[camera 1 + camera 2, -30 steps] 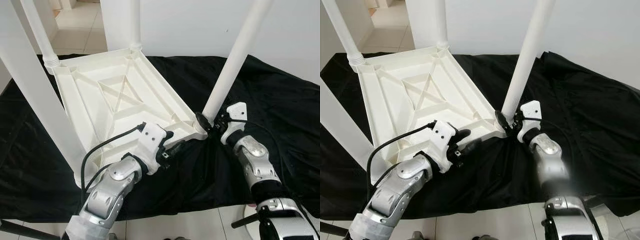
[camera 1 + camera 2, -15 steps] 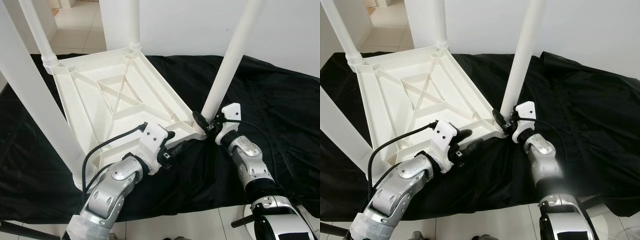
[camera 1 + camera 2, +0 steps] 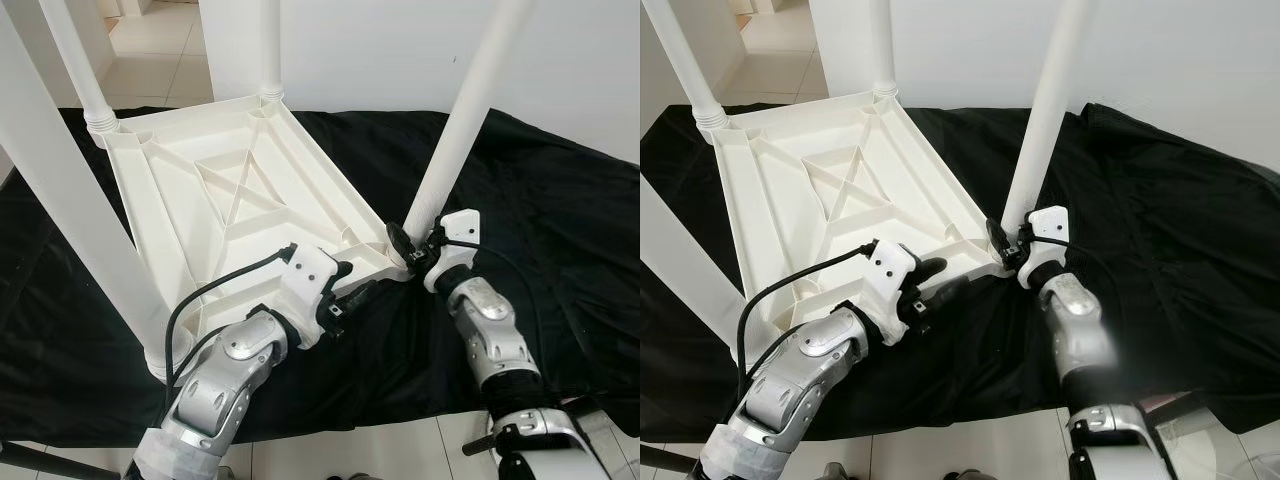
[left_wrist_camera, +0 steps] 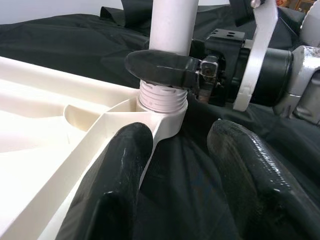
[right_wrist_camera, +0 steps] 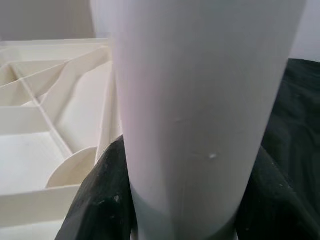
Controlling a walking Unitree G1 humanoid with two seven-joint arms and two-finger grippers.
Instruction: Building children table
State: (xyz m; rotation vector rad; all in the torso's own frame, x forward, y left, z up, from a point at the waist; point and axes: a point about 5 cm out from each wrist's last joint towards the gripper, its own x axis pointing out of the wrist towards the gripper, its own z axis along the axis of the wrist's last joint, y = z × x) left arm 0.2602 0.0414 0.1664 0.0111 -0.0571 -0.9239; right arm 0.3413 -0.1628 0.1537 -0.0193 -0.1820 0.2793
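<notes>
Gripping the leg [image 3: 452, 150], right pincer [image 4: 165, 67] (seemingly above its threads).

All four white legs [image 3: 465, 120] run off the top edge; the near-left leg's [image 3: 70, 200] socket is in view.

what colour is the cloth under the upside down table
The cloth is plain black, clearest in the left eye view.

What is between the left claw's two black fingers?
The white tabletop's rim edge and black cloth lie between the left claw's open fingers, in the left wrist view.
</notes>
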